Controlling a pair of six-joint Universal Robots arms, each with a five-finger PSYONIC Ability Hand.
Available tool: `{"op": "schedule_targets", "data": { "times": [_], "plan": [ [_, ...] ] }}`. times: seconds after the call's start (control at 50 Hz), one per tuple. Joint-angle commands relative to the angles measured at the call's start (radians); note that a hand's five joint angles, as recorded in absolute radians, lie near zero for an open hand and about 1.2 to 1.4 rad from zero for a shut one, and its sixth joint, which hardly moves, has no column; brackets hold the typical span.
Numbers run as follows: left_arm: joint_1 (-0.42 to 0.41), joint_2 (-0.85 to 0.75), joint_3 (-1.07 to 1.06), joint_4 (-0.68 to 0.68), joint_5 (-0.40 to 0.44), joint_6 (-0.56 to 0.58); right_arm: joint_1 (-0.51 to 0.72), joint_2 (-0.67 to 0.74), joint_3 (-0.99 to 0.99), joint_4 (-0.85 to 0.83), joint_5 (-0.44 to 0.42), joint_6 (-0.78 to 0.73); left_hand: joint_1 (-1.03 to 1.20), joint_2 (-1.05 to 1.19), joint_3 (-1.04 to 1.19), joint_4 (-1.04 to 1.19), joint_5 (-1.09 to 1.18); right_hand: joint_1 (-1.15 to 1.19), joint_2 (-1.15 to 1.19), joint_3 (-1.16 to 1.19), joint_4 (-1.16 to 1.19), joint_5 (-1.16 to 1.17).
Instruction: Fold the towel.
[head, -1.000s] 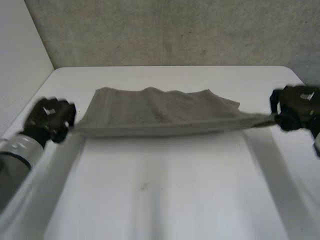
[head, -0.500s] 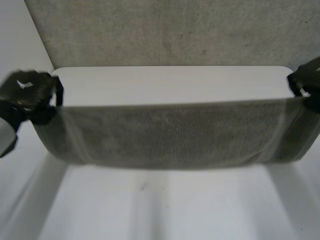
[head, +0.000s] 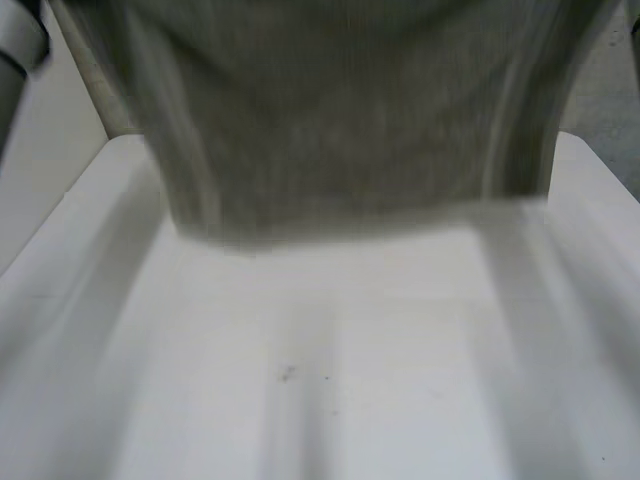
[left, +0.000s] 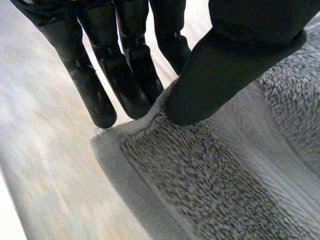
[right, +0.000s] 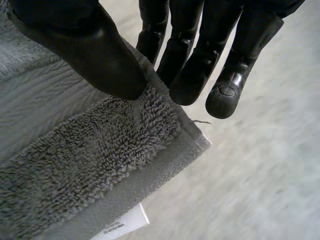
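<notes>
Left fingers (left: 125, 85) pinching towel (left: 210, 190) corner, right fingers (right: 192, 75) likewise

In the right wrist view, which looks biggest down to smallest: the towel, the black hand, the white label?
1. towel
2. right hand, close behind; nearer the camera, so unsure
3. label, clearly smallest

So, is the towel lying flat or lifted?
Lifted: the towel hangs spread above the table, left hand and right hand each pinching a corner.
</notes>
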Motion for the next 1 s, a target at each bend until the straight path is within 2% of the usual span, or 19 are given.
{"op": "schedule_targets", "data": {
  "times": [0.02,0.14,0.24,0.28,0.34,0.4,0.44,0.54,0.58,0.68,0.76,0.8,0.82,0.84,0.86,0.92,0.96,0.98,1.0],
  "plan": [
    [0.008,0.044,-0.005,0.117,-0.066,-0.175,0.002,-0.038,0.052,0.050,-0.011,0.039,0.198,0.179,0.179,0.179,0.193,0.061,0.060,0.052,0.055,0.050],
    [0.012,0.035,-0.180,0.088,-0.064,-0.175,0.011,-0.017,0.142,0.214,-0.049,0.037,0.198,0.179,0.179,0.179,0.193,0.061,0.060,0.052,0.055,0.050],
    [0.024,0.009,-0.413,0.146,-0.043,-0.173,0.011,-0.014,0.310,0.214,-0.125,0.024,0.198,0.179,0.179,0.179,0.193,0.061,0.060,0.052,0.055,0.050],
    [0.029,-0.008,-0.481,0.182,-0.029,-0.171,0.012,-0.003,0.444,0.186,-0.195,-0.021,0.198,0.179,0.179,0.179,0.193,0.061,0.060,0.052,0.055,0.050],
    [0.040,-0.047,-0.613,0.263,0.002,-0.156,0.014,0.009,0.512,0.164,-0.223,-0.053,0.198,0.179,0.179,0.179,0.193,0.061,0.060,0.052,0.055,0.050],
    [0.050,-0.094,-0.714,0.337,0.026,-0.099,0.028,0.042,0.636,0.112,-0.250,-0.134,0.198,0.179,0.179,0.179,0.193,0.061,0.060,0.052,0.055,0.050],
    [0.058,-0.134,-0.783,0.376,0.040,-0.011,0.037,0.069,0.736,0.063,-0.250,-0.232,0.198,0.179,0.179,0.179,0.193,0.061,0.060,0.052,0.055,0.050],
    [0.072,-0.145,-0.834,0.361,0.042,0.086,0.035,0.063,0.833,0.043,-0.232,-0.338,0.198,0.179,0.179,0.179,0.193,0.061,0.060,0.052,0.055,0.050],
    [0.096,-0.116,-0.886,0.299,0.042,0.187,0.029,0.048,0.854,0.050,-0.221,-0.349,0.198,0.179,0.179,0.179,0.193,0.061,0.060,0.052,0.055,0.050],
    [0.153,0.019,-0.970,0.178,0.046,0.291,0.023,-0.090,0.929,0.109,-0.169,-0.351,0.198,0.179,0.179,0.179,0.193,0.061,0.060,0.052,0.055,0.050],
    [0.179,0.108,-1.032,0.085,0.049,0.333,0.017,-0.231,0.992,0.246,-0.152,-0.358,0.198,0.179,0.179,0.179,0.193,0.061,0.060,0.052,0.055,0.050],
    [0.195,0.250,-1.090,-0.022,0.074,0.371,0.003,-0.270,1.006,0.313,-0.157,-0.360,0.198,0.179,0.179,0.179,0.193,0.061,0.060,0.052,0.055,0.050],
    [0.195,0.251,-1.090,-0.022,0.074,0.372,-0.018,-0.318,1.020,0.393,-0.161,-0.367,0.198,0.179,0.179,0.179,0.193,0.061,0.060,0.052,0.055,0.050],
    [0.208,0.342,-1.120,-0.088,0.100,0.393,-0.018,-0.319,1.020,0.394,-0.161,-0.368,0.198,0.179,0.179,0.179,0.193,0.061,0.060,0.052,0.055,0.050],
    [0.233,0.430,-1.149,-0.155,0.133,0.422,-0.041,-0.369,1.026,0.476,-0.164,-0.383,0.198,0.179,0.179,0.179,0.193,0.061,0.060,0.052,0.055,0.050],
    [0.278,0.509,-1.171,-0.219,0.176,0.453,-0.099,-0.455,1.028,0.645,-0.180,-0.451,0.198,0.179,0.179,0.179,0.193,0.061,0.060,0.052,0.055,0.050],
    [0.366,0.610,-1.182,-0.293,0.280,0.519,-0.123,-0.474,1.020,0.701,-0.195,-0.495,0.198,0.179,0.179,0.179,0.193,0.061,0.060,0.052,0.055,0.050],
    [0.366,0.610,-1.182,-0.294,0.281,0.519,-0.141,-0.477,1.011,0.719,-0.221,-0.537,0.198,0.179,0.179,0.179,0.193,0.061,0.060,0.052,0.055,0.050],
    [0.406,0.634,-1.176,-0.317,0.342,0.546,-0.141,-0.477,1.011,0.719,-0.221,-0.538,0.198,0.179,0.179,0.179,0.193,0.061,0.060,0.052,0.055,0.050]
  ]
}}
